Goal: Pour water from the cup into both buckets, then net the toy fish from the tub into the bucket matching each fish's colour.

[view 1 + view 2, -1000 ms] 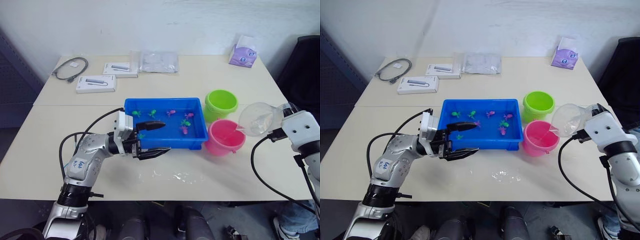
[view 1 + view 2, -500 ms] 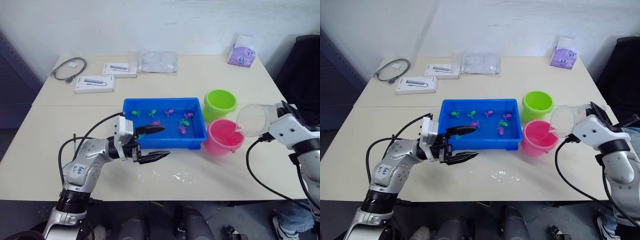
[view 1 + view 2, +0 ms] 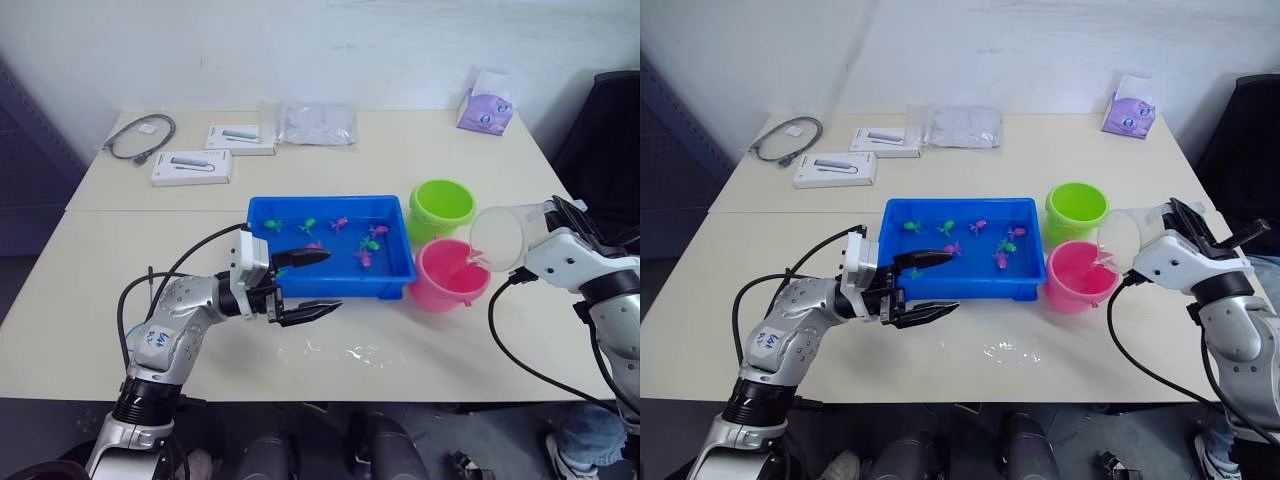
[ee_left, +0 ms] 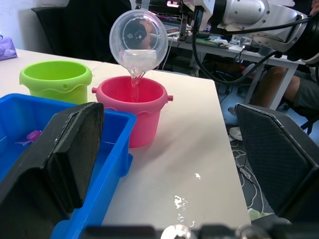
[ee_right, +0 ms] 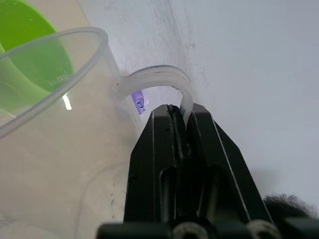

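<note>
Right gripper (image 5: 180, 117) was clamped on the handle of the cup (image 3: 497, 237), which we found tipped steeper than a second before, spout over the pink bucket (image 3: 449, 272); a thin stream was falling into it in the left wrist view; we judged the pink pour under way, the green bucket (image 3: 442, 206) already served; left gripper (image 3: 305, 283) had drifted little, fingers apart, holding nothing, at the near rim of the tub (image 3: 330, 288); toy fish (image 3: 339, 223) lay in the tub; spilt water (image 3: 345, 352) lay on the table (image 3: 420, 150), close to its near edge; open room lay left of the tub.
</note>
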{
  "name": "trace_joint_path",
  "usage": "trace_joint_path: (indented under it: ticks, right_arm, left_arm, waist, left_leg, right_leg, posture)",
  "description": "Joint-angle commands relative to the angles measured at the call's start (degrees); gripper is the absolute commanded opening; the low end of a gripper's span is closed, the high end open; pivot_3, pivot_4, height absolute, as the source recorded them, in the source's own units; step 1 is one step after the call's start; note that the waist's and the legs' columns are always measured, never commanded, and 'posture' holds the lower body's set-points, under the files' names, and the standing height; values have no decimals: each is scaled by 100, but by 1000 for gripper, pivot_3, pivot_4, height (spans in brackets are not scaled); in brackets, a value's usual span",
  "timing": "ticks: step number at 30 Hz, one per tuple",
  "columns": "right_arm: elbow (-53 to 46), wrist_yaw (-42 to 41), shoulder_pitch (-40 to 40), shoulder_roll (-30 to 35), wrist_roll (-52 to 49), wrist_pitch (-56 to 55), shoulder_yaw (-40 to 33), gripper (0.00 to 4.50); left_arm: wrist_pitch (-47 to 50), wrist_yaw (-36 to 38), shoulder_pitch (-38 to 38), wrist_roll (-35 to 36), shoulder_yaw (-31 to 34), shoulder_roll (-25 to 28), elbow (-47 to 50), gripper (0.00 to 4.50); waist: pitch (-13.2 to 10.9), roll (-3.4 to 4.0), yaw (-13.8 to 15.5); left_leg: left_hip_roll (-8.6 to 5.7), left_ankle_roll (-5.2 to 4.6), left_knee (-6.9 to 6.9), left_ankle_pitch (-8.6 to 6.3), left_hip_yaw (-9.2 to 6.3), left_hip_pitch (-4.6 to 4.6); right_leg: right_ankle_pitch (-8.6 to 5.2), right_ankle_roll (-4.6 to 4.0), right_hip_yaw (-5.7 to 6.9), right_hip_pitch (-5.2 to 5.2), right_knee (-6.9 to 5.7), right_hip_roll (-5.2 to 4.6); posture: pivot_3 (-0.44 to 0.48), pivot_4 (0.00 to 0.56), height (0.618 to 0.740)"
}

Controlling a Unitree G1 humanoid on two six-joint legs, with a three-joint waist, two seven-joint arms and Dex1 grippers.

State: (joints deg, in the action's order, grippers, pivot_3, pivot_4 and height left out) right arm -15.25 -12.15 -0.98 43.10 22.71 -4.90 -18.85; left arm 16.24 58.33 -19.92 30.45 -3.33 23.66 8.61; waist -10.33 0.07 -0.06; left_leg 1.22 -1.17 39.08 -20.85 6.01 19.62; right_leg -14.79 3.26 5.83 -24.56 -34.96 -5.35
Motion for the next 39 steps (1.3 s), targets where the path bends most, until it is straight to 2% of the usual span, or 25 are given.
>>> trace_joint_path:
  ticks: [1,5,11,14,16,21,29,35,39]
  right_arm:
    - [-122,55,-56,-5,-104,-8,-227,36]
    - [-207,65,-1,-199,-327,139,-334,36]
    - [-672,-83,-151,-1247,-1968,1586,-876,36]
    - [-721,45,-364,-1495,-2499,2121,-1246,36]
    - [-711,90,-535,-1577,-2829,2510,-1410,36]
    - [-210,118,-1098,-1325,-3049,3081,-1448,36]
    - [1424,159,-2440,-967,-2910,3174,-753,36]
    - [2658,147,-3462,-623,-2318,2366,137,36]
    - [3222,87,-3828,-295,-1789,1746,743,36]
  left_arm:
    - [-118,22,10,-1,20,20,192,4500]
    - [-164,44,71,-7,70,52,148,4500]
    - [-178,9,48,23,201,97,11,4500]
    - [-157,-108,6,58,360,98,-76,4500]
    - [-145,-184,-20,67,459,87,-123,4500]
    - [-159,-477,-149,37,706,55,-278,4500]
    - [-104,-1031,-440,-52,872,-49,-519,4500]
    - [-121,-1094,-649,-137,785,-100,-695,4500]
    - [-142,-1130,-728,-205,762,-135,-769,4500]
  waist:
    - [0,0,-1]
    - [0,0,0]
    - [-2,-4,0]
    - [-2,-2,-1]
    - [-2,-1,-4]
    - [-2,-1,-14]
    - [-3,-1,-25]
    - [-3,0,-30]
    - [-3,0,-3]
  left_leg:
    - [0,0,0,0,0,0]
    - [1,0,0,0,0,0]
    - [1,0,0,2,-4,1]
    - [1,-3,0,2,-5,3]
    - [1,-5,1,2,-6,4]
    - [1,-6,0,1,-6,4]
    - [-3,-13,0,4,-3,9]
    - [-6,-14,2,10,1,33]
    - [-12,-12,5,21,1,79]
  right_leg:
    - [0,0,0,0,0,0]
    - [0,0,0,0,0,0]
    - [0,0,3,1,-1,-1]
    - [0,0,3,0,-2,-3]
    - [0,0,3,-1,-2,-4]
    - [0,-1,4,-3,-3,-3]
    - [1,0,5,-7,-4,-6]
    - [3,5,6,-31,-10,-7]
    - [6,8,8,-82,-37,-12]
  posture:
    - [0,150,740]
    - [0,150,740]
    - [0,150,740]
    - [0,150,740]
    - [0,150,740]
    - [0,150,740]
    - [0,150,740]
    - [0,150,740]
    - [0,150,740]
